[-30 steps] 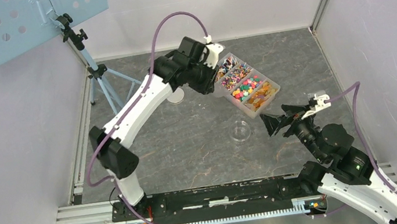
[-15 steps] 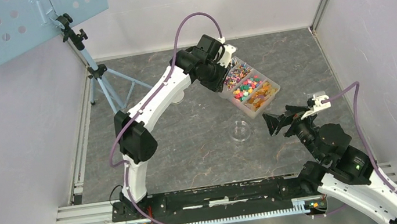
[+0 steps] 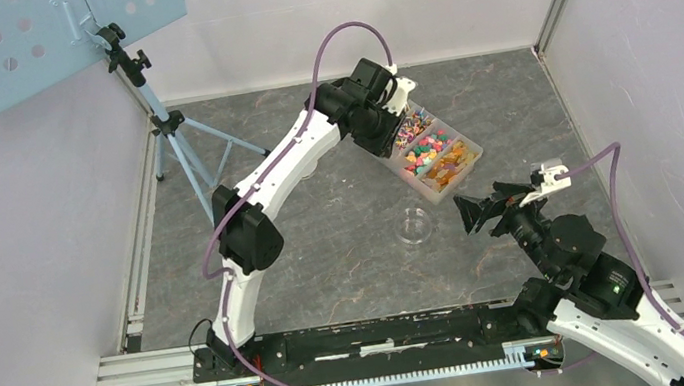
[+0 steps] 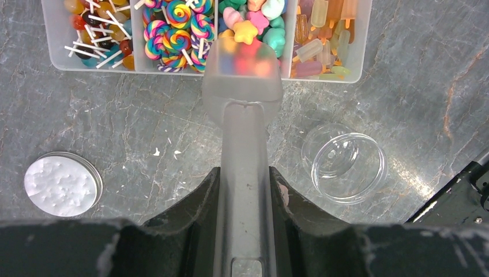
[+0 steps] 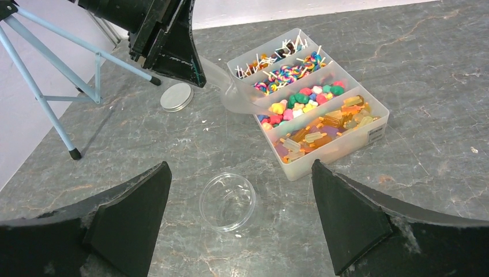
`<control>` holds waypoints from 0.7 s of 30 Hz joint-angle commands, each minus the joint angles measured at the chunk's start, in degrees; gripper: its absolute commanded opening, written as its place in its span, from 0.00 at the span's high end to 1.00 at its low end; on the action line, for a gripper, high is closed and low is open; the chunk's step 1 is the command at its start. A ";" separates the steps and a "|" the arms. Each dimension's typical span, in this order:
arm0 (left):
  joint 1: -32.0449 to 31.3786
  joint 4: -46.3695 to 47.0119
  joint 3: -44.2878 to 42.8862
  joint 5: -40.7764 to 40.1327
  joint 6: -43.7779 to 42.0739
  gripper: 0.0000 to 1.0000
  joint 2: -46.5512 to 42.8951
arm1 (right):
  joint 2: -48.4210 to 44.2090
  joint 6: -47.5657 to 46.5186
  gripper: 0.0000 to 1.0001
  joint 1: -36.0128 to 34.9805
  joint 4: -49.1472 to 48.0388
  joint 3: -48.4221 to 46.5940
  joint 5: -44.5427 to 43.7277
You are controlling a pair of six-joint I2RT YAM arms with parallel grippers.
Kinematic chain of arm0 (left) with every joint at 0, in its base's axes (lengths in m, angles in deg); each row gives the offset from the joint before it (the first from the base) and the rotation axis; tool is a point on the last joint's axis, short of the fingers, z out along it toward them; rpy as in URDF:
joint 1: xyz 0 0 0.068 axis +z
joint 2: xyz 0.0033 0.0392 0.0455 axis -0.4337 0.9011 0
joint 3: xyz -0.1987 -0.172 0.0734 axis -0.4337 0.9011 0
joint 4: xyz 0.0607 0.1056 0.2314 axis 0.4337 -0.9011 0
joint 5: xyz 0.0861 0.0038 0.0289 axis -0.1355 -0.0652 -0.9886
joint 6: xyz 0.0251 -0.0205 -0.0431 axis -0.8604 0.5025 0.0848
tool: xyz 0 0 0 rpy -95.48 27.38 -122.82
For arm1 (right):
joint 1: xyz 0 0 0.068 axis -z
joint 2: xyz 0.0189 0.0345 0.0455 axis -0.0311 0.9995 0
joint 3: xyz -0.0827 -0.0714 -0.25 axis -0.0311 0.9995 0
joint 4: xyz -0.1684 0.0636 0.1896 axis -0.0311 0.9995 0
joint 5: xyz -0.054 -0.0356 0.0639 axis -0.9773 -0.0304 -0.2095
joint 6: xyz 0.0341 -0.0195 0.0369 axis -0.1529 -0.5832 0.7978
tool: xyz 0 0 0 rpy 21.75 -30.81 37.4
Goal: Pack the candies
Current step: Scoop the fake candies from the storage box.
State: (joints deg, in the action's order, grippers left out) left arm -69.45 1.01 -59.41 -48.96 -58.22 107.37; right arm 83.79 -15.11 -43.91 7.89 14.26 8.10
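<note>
Found left end effector [image 4: 245,179] clamped on the handle of a translucent scoop [image 4: 242,81], fingers [image 4: 190,202] pressed against both sides of the handle. Found scoop bowl straight ahead of that end effector, over the near wall of a clear four-compartment tray [image 5: 334,151].

Noted the candies [image 4: 245,30] inside the tray, directly ahead of the left end effector:
- stick lollipops in the leftmost compartment
- swirl lollipops in the next
- star and heart shapes in the third
- amber and pastel ice-lolly shapes in the rightmost

Recorded scoop bowl in line with the third compartment. Saw coloured blur through the bowl; could not tell whether from sweets inside the scoop or beneath it.

Recorded a clear round jar [image 4: 346,164] on the counter [image 4: 432,86], ahead and to the right of the left end effector, near the tray but apart from it. Recorded a grey round lid [image 4: 62,184] flat on the counter, ahead and to the left, well apart from the jar.

Found right end effector [image 5: 241,163] spread wide, fingers [image 5: 132,213] gripping nothing, held above the counter. Noted the jar just ahead of it, roughly midway between its two fingers. Noted the tray farther ahead and to the right, the scoop and left end effector farther ahead and to the left.

Noted a tripod stand [image 3: 162,127] with a perforated pale-blue panel [image 3: 43,33], ahead and far to the left of the right end effector, well apart from the tray.
</note>
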 commanded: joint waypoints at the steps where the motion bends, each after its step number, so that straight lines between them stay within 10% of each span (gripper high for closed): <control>1: -0.35 -0.78 -3.74 0.13 0.05 0.98 1.84 | 0.99 -0.72 0.02 -0.03 -0.52 -1.71 0.34; 21: -1.17 4.39 -1.20 -1.60 0.97 0.98 5.51 | 7.24 -0.61 0.02 -0.01 -2.73 -2.82 -1.43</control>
State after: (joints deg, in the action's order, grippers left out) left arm -70.39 1.97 -64.72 -49.29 -58.20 114.54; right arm 86.61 -15.52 -43.91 7.54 13.45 8.32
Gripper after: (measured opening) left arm 0.373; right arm 0.979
